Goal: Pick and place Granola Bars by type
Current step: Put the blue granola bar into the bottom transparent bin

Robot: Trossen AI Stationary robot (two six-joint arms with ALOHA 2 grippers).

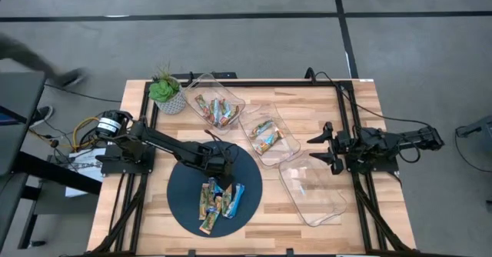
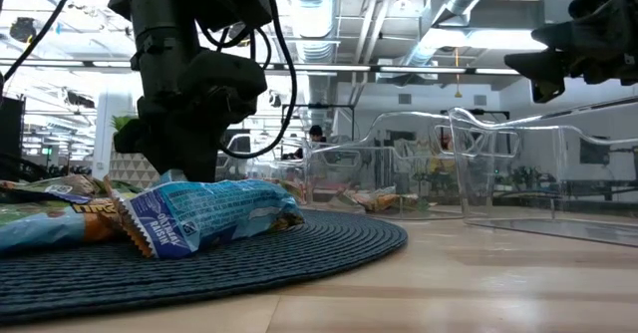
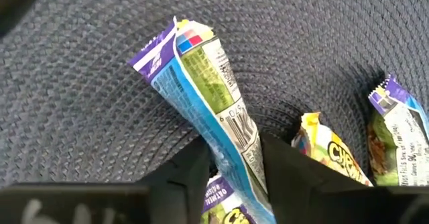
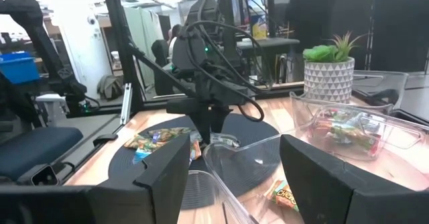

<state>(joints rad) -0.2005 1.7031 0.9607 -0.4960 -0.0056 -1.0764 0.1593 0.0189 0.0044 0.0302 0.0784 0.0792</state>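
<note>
The left pincer [image 1: 224, 181] reaches down over a round dark woven mat [image 1: 184, 203] near the front edge of the wooden tabletop [image 1: 307, 218], its fingers [image 3: 295, 177] clamped on a blue-wrapped granola bar [image 3: 208, 96] that rises between them in the left wrist view. More granola bars [image 1: 217, 201] lie in a loose pile on the mat just beside the pincer, among them a yellow-wrapped bar [image 3: 328, 150] and another with a purple end [image 3: 395, 137].

3 clear plastic trays run diagonally from the back edge toward the front right corner. The back tray [image 1: 231, 95] holds several bars, the middle tray [image 1: 288, 138] holds a few, and the front tray [image 1: 338, 203] has none showing.

A small potted plant [image 1: 167, 92] stands near the back left corner, beside the back tray.

The right pincer [image 1: 321, 148] waits at the tabletop's right edge, its fingers [image 4: 167, 177] spread apart, pointing toward the trays.
</note>
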